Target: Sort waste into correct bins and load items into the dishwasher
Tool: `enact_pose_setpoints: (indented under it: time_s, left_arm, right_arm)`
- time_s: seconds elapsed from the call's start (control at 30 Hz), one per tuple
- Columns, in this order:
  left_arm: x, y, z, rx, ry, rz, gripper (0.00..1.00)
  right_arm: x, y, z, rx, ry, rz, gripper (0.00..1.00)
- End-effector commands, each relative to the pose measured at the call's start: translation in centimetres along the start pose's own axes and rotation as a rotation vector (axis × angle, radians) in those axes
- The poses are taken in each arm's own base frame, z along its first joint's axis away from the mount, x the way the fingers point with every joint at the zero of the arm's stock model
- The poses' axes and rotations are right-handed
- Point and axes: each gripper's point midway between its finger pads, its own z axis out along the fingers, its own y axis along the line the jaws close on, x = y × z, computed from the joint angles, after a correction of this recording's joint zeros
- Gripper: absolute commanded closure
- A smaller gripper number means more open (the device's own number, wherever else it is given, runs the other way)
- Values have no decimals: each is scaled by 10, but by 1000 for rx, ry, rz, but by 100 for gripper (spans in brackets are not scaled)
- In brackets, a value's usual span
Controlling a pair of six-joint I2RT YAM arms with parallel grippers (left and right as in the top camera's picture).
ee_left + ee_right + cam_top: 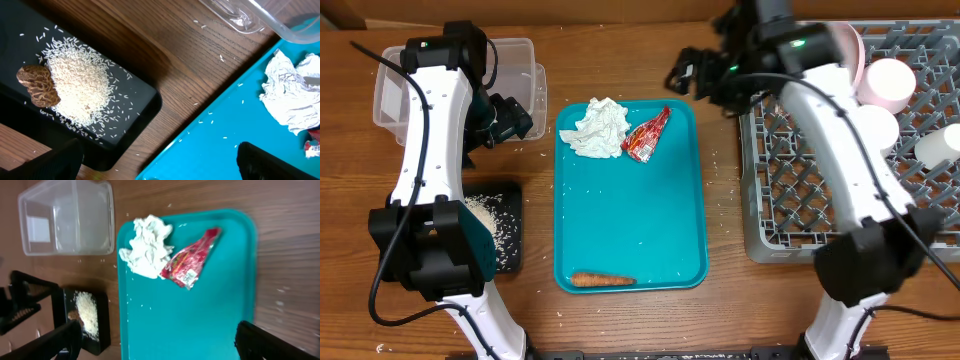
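1. You are working on a brown wood-grain table (720,320) with stray white grains scattered across it.
2. In the middle lies a flat teal plastic rectangular tray (640,220). At its far left corner sits a crumpled white paper napkin (597,128). A red snack wrapper (646,135) lies just beside the napkin, and in your right wrist view the two touch.
3. An orange carrot (602,280) lies alone along the tray's near edge, well apart from the napkin and wrapper.
4. A clear plastic rectangular tub (525,72) stands at the far left of the table, near the teal tray's far left corner.
5. A shallow black rectangular tray (510,250) sits on the near left, just beside the teal tray. It holds a heap of white rice (80,90), with a brown wrinkled food lump (37,86) touching the heap's edge.
6. On your right is a large square grey plastic dish rack (790,190). A large round pale pink plate (855,55) stands upright at its far side. Two small white bowls (890,82) and a small white cup (938,145) sit among the pegs.
7. Your left gripper (510,120) hovers near the clear tub's near right corner. Its fingers (57,162) are spread wide and hold nothing.
8. Your right gripper (685,75) hovers over bare table between the teal tray's far right corner and the rack. Its fingers (270,342) are also spread wide and hold nothing.
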Motion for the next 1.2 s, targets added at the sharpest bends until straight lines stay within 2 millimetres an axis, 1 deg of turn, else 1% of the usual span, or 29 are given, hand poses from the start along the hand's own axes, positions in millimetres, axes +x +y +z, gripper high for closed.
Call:
enact_pose_setpoints:
  time_s: [0.0,0.1,0.17,0.23,0.33,0.37,0.4,0.5,0.6,0.7,0.73,0.77,0.8,0.83,0.87,0.93,0.97,1.0,1.07,1.1,1.17]
  left_arm:
    - [-2,-1,-19,39,-48,-17,0]
    - [-2,-1,-19,39,-48,-17,0]
    - [-2,-1,-19,39,-48,-17,0]
    - [-2,-1,-19,39,-48,-17,0]
    - [-2,-1,-19,39,-48,-17,0]
    - [-2,-1,-19,39,-48,-17,0]
    - [-2,-1,-19,39,-48,-17,0]
    - [-2,-1,-19,39,-49,-17,0]
    - [-18,-7,-21,68,-110,-25,0]
    - [-21,-9,-21,77,-123,-20,0]
    - [-21,-9,-21,77,-124,-20,0]
    - [-21,-9,-21,77,-124,-20,0]
    - [-21,-10,-21,78,-124,-20,0]
    - [-21,-9,-21,77,-123,-20,0]
    - [-22,-10,-21,78,-124,-20,0]
    - [-21,-11,-21,85,-118,-25,0]
    - [-15,-16,-21,118,-90,-26,0]
    - [-6,-21,-21,149,-45,-7,0]
    - [11,-29,-23,208,43,5,0]
    - [17,-36,-24,248,70,35,0]
    - [30,-54,-30,351,108,199,0]
  right_arm:
    - [18,10,33,2,68,0,3]
    - [39,16,54,44,129,-26,6]
    - [51,18,60,78,160,-41,7]
    - [62,18,62,116,180,-56,9]
    - [78,18,61,157,220,-63,7]
    - [80,16,59,165,228,-51,7]
    - [80,13,57,179,230,-28,7]
    - [76,8,42,190,221,19,8]
    - [71,7,17,194,178,23,8]
    - [66,2,-18,240,100,15,7]
    - [64,-3,-34,278,58,19,7]
    - [63,-8,-46,308,27,31,5]
    - [61,-17,-65,361,-25,53,4]
    - [60,-22,-80,390,-61,61,3]
    - [59,-26,-93,406,-91,64,0]
    - [58,-33,-120,417,-148,85,0]
    - [57,-37,-134,412,-177,102,0]
    - [56,-41,-146,408,-203,121,0]
    - [54,-56,-177,412,-270,177,0]
    - [54,-63,-187,416,-291,201,0]
    - [54,-81,-210,434,-338,265,0]
